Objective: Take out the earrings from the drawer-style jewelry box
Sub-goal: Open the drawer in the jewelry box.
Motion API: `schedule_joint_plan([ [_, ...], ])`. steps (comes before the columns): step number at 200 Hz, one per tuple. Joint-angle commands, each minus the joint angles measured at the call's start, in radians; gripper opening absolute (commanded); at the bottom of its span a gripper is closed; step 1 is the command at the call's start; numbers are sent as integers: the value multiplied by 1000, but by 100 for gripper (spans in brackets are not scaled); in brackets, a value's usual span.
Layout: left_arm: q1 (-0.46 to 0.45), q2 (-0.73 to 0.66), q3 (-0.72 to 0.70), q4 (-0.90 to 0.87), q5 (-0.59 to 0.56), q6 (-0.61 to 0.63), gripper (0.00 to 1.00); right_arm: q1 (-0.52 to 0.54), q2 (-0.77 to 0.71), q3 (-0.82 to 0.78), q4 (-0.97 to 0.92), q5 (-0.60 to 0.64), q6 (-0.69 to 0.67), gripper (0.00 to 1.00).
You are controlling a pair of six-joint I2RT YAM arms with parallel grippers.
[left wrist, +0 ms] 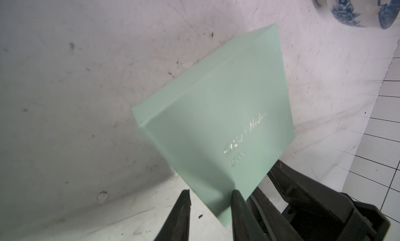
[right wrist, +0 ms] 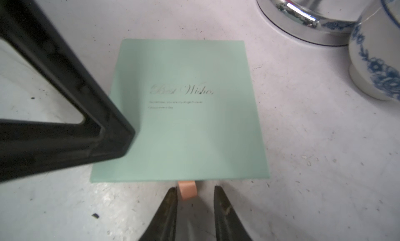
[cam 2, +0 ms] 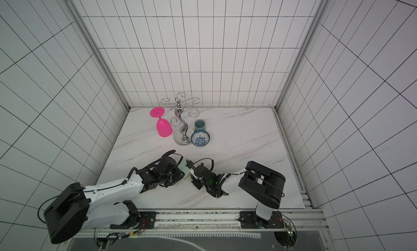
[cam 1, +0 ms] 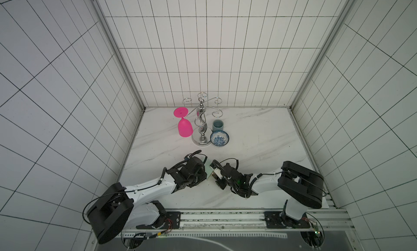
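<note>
We're seeing the drawer-style jewelry box (right wrist: 184,120) lying flat on the marble table (cam 1: 259,148), toward the front, between the two grippers. Farther back are standing the blue-white bowl (cam 1: 219,138), grey-blue cup (cam 1: 218,125) and chrome stand (cam 1: 201,138), w/ a pink glass (cam 1: 185,128) hanging upside down off one of its hooks. The drawer is sitting fully in. Only the tan pull tab (right wrist: 187,190) is poking out, on the side facing the R gripper (right wrist: 195,188). The earrings aren't showing to us.

L gripper (left wrist: 211,192) is pinning the box. Its jaws are drawn in narrow w/ a box corner between them, one finger (left wrist: 238,207) lying on the lid, the other (left wrist: 181,207) just beside the side wall.

R gripper is hovering low at the tab w/ jaws parted a bit wider than the tab. The tab is sitting between the tips, touching or nearly touching one and clear of the other, so it's gripping nothing.
</note>
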Motion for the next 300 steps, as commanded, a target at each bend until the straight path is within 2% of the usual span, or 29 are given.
schedule_joint_plan([
  [1,8,13,11,-29,-20,8,32,-11,-3,60,-5,-29,-49,32],
  [55,8,16,13,-31,-21,11,32,-34,2,73,-2,-3,-43,31],
  [122,13,37,23,-25,-18,19,32,-36,19,107,-19,-75,-66,31],
  [157,21,38,23,-25,-15,24,32,-39,19,109,-19,-54,-77,32],
  [199,25,41,24,-25,-12,28,32,-50,31,116,-27,-67,-88,26],
  [256,32,43,27,-27,-12,34,32,-50,38,140,-53,-98,-113,7],
  [287,36,43,27,-29,-11,35,32,-50,22,131,-56,-79,-115,0],
  [300,35,43,27,-26,-13,34,32,-50,11,127,-57,-77,-118,0],
])
